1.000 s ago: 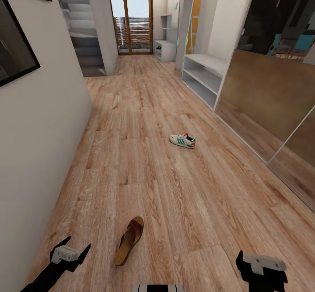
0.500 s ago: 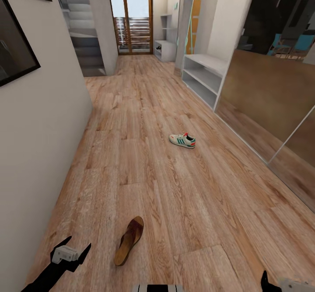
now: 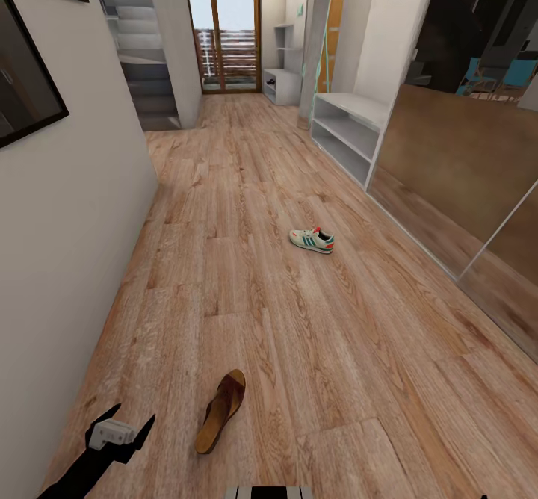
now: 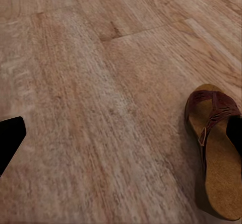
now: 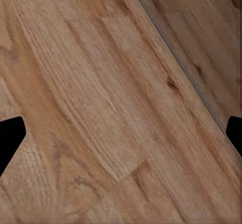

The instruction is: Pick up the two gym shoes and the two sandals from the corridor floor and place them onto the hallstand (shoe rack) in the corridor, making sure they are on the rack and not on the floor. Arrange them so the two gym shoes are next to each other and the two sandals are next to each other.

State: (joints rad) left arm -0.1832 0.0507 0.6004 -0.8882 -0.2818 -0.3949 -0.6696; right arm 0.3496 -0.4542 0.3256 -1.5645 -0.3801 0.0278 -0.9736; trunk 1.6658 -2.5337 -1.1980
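Warm brown plank corridor floor (image 3: 314, 349) runs up to the pale grey shoe rack (image 3: 345, 129), upper right. Cream green-striped sneaker (image 3: 312, 240) sits mid-frame; brown leather sandal (image 3: 220, 410) bottom centre, just beside the left gripper (image 3: 119, 433), splayed wide, empty. Risk, I'd say: a slim sandal skidding away. Right gripper (image 5: 121, 128), wide too, has dropped out of the bottom right corner.

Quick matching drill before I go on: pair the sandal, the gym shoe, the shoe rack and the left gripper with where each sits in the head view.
1. sandal
2. gym shoe
3. shoe rack
4. left gripper

A. against the right-hand wall, far down the corridor
B. mid-floor, ahead
C. on the floor just right of the left gripper
D. bottom left corner, open

Pairs: 1-C, 2-B, 3-A, 4-D
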